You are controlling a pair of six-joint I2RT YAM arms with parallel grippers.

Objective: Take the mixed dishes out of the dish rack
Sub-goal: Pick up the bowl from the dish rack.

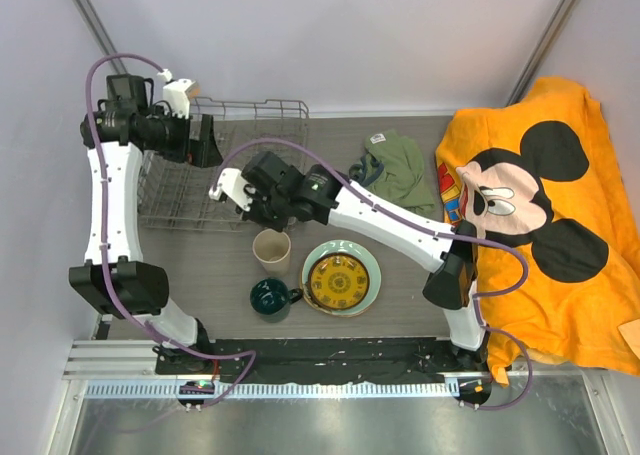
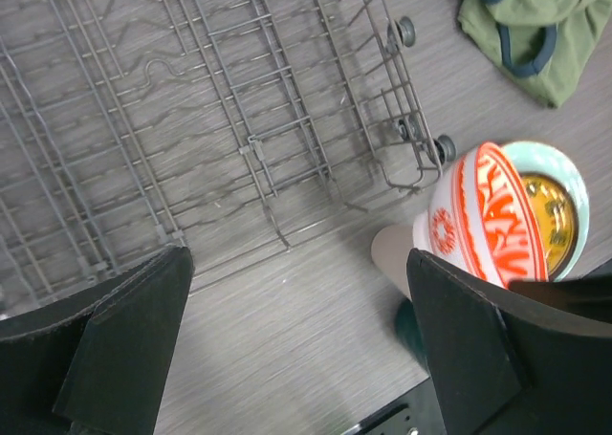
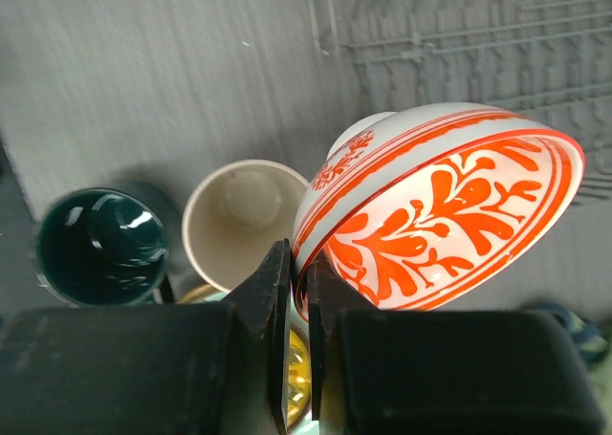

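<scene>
Bowl (image 3: 440,215): tilted, centre-right in right wrist view, rim pinched by right gripper (image 3: 298,263).
Top view: bowl hidden beneath that wrist; rack (image 1: 200,195) upper left.
Left gripper (image 2: 296,344): spread wide, empty.

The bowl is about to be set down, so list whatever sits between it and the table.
The red-and-white bowl, pinched at its rim by the right gripper, hangs apparently over the edge of the beige cup, with the dark green mug beside that. Those may block a straight descent; bare table lies left of them in the top view.
</scene>
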